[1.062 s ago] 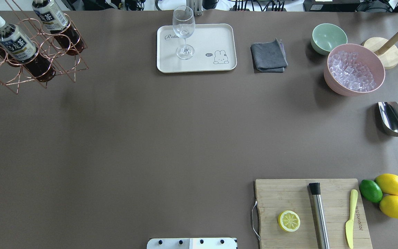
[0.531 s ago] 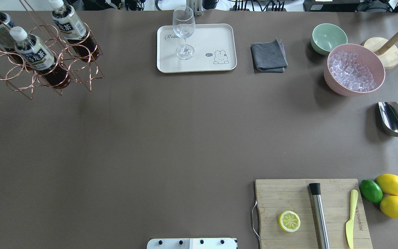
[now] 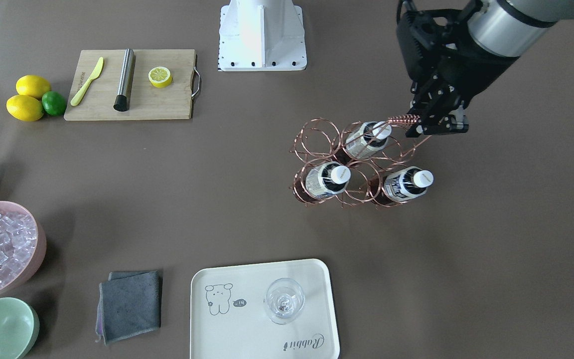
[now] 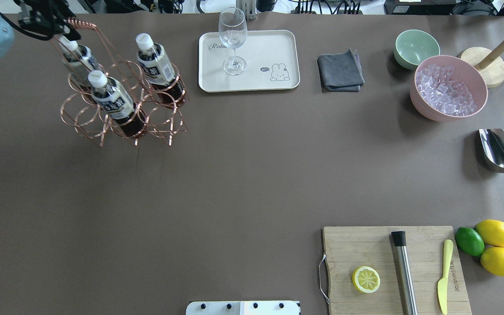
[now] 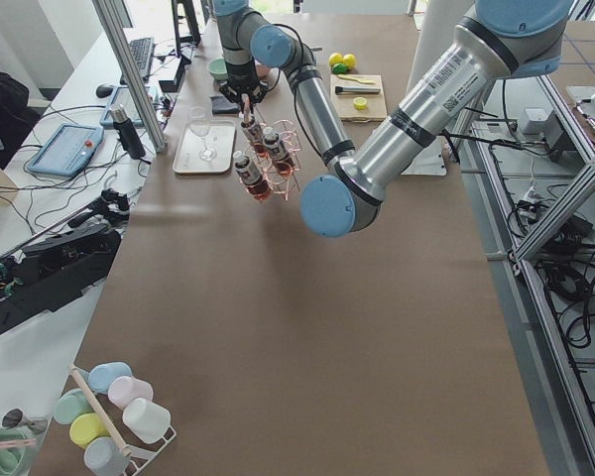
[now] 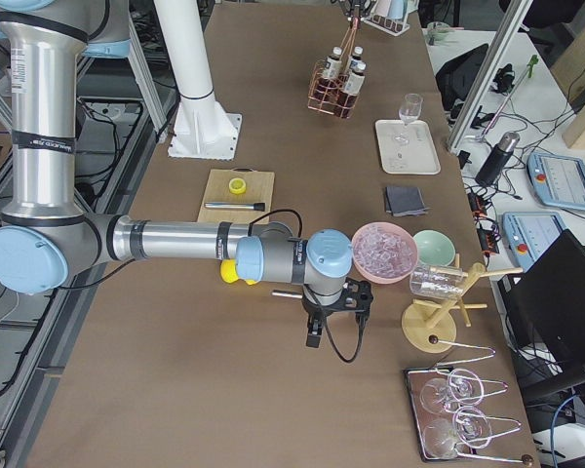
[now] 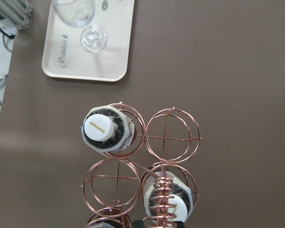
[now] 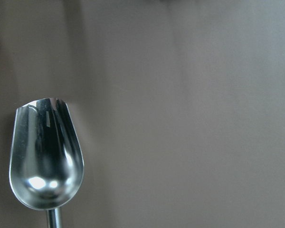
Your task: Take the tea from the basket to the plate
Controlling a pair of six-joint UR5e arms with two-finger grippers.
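Observation:
My left gripper (image 3: 418, 127) is shut on the coiled wire handle (image 3: 403, 119) of the rose-gold basket (image 4: 86, 118) and holds it hanging above the table, left of the plate. Three small bottles of dark tea with white caps (image 4: 144, 40) (image 4: 98, 78) (image 4: 67, 44) stand in its ring cells; their labels look alike. The left wrist view looks down on the handle (image 7: 162, 209) and two caps (image 7: 101, 126). The cream plate (image 4: 278, 43) (image 3: 212, 334) lies at the far middle. My right gripper (image 6: 315, 334) shows only in the right side view; I cannot tell its state.
A wine glass (image 4: 233, 39) stands on the plate. A grey cloth (image 4: 340, 71), a mint bowl (image 4: 414, 46) and a pink bowl of ice (image 4: 448, 87) lie to its right. A metal scoop (image 4: 500, 151), cutting board (image 4: 365, 249), lemons and a lime sit on the right side.
The basket with its three bottles has moved right and toward the robot, closer to the plate. My left gripper has come into the overhead view with it.

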